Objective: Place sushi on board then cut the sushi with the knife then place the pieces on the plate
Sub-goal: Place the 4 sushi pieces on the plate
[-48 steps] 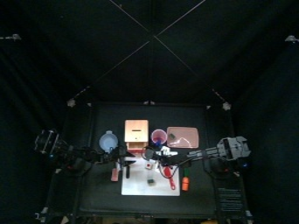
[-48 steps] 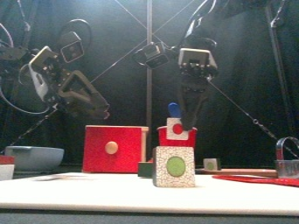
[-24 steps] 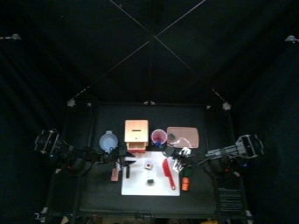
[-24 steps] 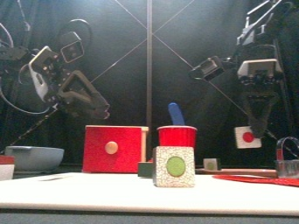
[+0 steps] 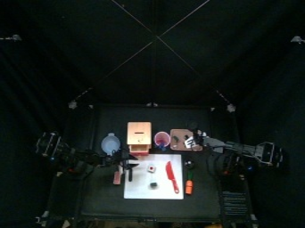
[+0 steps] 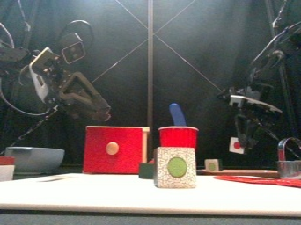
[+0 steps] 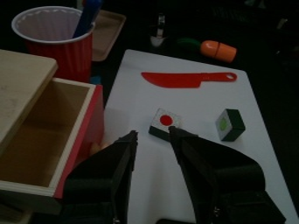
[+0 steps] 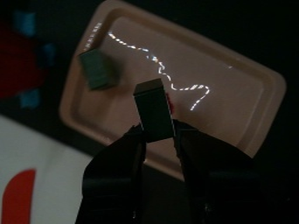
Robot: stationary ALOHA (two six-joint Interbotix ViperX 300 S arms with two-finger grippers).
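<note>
Right pincer is pinching one dark green sushi piece, hanging over the pink tray and clear of its surface. A second piece lies on the tray near a corner. Left pincer is spread and empty, high over the white board, with the tips well above a red-centred piece. A green piece lies near it on the board. The red knife lies flat on the board beyond both. The red cup, holding a blue knife, stands beside the wooden box, whose drawer stands open. An orange toy sits off the board on the worktop.
</note>
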